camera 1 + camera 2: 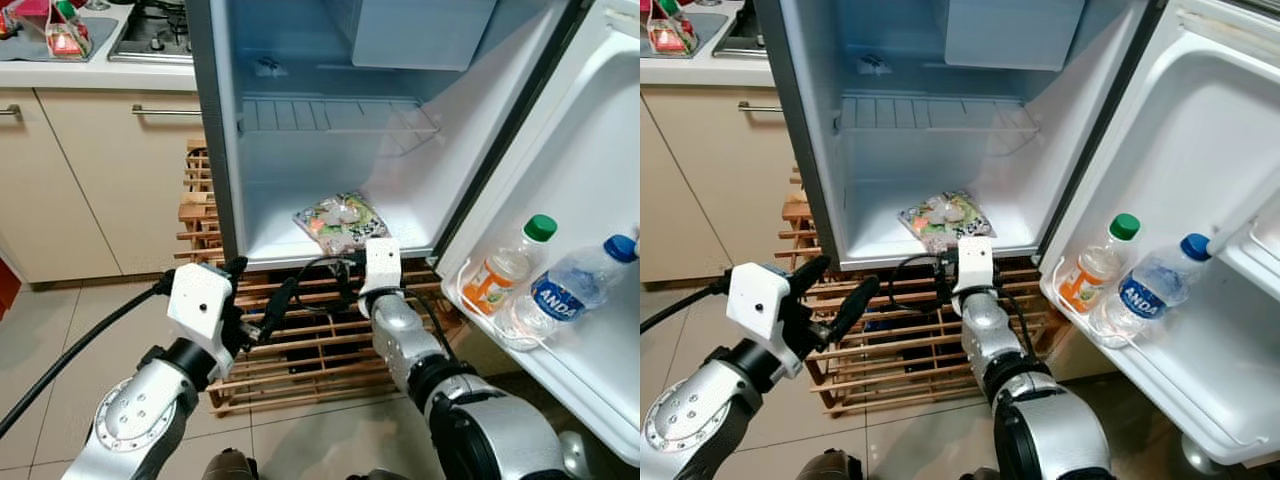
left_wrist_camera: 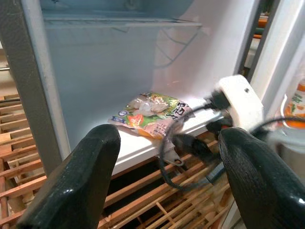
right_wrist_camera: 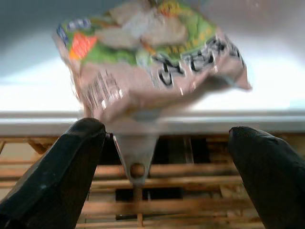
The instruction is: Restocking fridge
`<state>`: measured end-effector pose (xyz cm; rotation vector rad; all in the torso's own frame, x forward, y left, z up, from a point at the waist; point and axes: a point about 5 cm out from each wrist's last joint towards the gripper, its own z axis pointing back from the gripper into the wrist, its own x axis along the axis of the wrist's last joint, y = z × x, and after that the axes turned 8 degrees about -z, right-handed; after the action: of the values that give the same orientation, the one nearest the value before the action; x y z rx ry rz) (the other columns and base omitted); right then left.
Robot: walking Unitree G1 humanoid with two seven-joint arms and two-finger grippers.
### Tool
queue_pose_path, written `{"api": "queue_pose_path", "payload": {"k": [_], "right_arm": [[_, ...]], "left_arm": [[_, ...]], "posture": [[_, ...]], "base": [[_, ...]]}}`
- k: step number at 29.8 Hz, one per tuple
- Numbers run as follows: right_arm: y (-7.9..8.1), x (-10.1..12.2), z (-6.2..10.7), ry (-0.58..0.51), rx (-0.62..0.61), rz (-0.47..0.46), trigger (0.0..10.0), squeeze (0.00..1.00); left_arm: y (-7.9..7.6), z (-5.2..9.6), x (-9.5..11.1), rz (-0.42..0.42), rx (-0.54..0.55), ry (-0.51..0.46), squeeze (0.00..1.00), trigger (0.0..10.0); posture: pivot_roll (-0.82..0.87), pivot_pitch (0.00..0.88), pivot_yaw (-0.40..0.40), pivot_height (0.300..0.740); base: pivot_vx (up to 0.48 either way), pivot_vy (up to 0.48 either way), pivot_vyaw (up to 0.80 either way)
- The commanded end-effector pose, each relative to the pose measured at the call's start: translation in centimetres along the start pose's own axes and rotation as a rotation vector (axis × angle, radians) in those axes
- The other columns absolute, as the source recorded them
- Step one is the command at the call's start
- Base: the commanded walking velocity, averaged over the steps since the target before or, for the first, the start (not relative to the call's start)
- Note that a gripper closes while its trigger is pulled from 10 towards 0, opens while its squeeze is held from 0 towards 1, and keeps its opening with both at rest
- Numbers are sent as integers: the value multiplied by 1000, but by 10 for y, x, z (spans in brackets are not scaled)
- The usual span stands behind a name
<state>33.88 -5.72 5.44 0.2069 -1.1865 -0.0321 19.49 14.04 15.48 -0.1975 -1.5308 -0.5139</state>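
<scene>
fridge open, door swung wide on the robot's right. food packet, green and white printed bag, lies flat on the fridge floor near its front edge, toward the right side, one corner just over the lip in the right wrist view. right gripper sits just in front of the fridge's front edge, right below the packet, fingers spread apart, nothing between them, not touching the bag. left gripper off to the left and lower, in front of the fridge's left front corner, fingers also wide apart and holding nothing, pointed toward the packet. wire shelf higher up in the fridge. door shelf holds an orange drink bottle with green cap and a water bottle with blue cap, side by side, touching. wooden slat rack under the fridge, on tile floor. kitchen counter with hob at the far left.
</scene>
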Motion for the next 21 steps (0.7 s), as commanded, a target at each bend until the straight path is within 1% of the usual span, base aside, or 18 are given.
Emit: {"api": "queue_pose_path", "payload": {"k": [1,3,5,7,8,10,11,12,13,14,15,16,18,19,20,21], "right_arm": [[37,13,-2,-10,76,-12,10000,0],[37,17,-3,-15,71,-10,10000,0],[38,28,-5,-36,68,-14,10000,0],[42,38,-7,-57,83,-19,10000,0],[42,38,-7,-57,83,-19,10000,0],[51,47,-8,-51,113,-23,10000,0],[51,47,-8,-51,113,-23,10000,0],[54,50,-8,-42,120,-32,10000,0],[54,52,-8,-43,118,-71,10000,0],[54,52,-8,-43,118,-71,10000,0],[55,57,-9,-32,116,-229,10000,0],[55,60,-10,-17,115,-359,10000,0],[55,62,-10,-1,120,-526,10000,0],[55,63,-10,0,123,-571,10000,0],[55,63,-10,0,123,-571,10000,0],[55,64,-10,-1,130,-610,10000,0]], "left_arm": [[-1,2,4,-20,6,-2,0,10000],[-1,4,5,-21,7,-2,0,10000],[-2,6,6,-26,9,1,0,10000],[-4,11,7,-29,12,6,0,10000],[-4,11,7,-29,12,6,0,10000],[-5,16,8,-28,15,21,0,10000],[-5,16,8,-28,15,21,0,10000],[-6,20,7,-27,16,34,0,10000],[-6,21,7,-28,16,40,0,10000],[-6,21,7,-28,16,40,0,10000],[-7,23,7,-26,19,46,0,10000],[-6,23,7,-22,21,47,0,10000],[-6,22,7,-12,31,46,0,10000],[-6,21,7,-7,36,45,0,10000],[-6,21,7,-7,36,45,0,10000],[-6,20,7,-5,40,44,0,10000]], "posture": [[237,73,-77,740],[246,80,-79,740],[258,90,-83,740],[273,107,-86,740],[273,107,-86,740],[289,122,-85,740],[289,122,-85,740],[305,135,-83,740],[309,142,-80,740],[309,142,-80,740],[306,145,-81,740],[302,144,-82,740],[299,144,-82,740],[299,144,-82,740],[299,144,-82,740],[284,144,-82,740]], "base": [[0,0,0],[0,0,0],[0,0,0],[0,0,0],[0,0,0],[0,0,0],[0,0,0],[0,0,0],[0,0,0],[0,0,0],[0,0,0],[0,0,0],[0,0,0],[0,0,0],[0,0,0],[0,0,0]]}}
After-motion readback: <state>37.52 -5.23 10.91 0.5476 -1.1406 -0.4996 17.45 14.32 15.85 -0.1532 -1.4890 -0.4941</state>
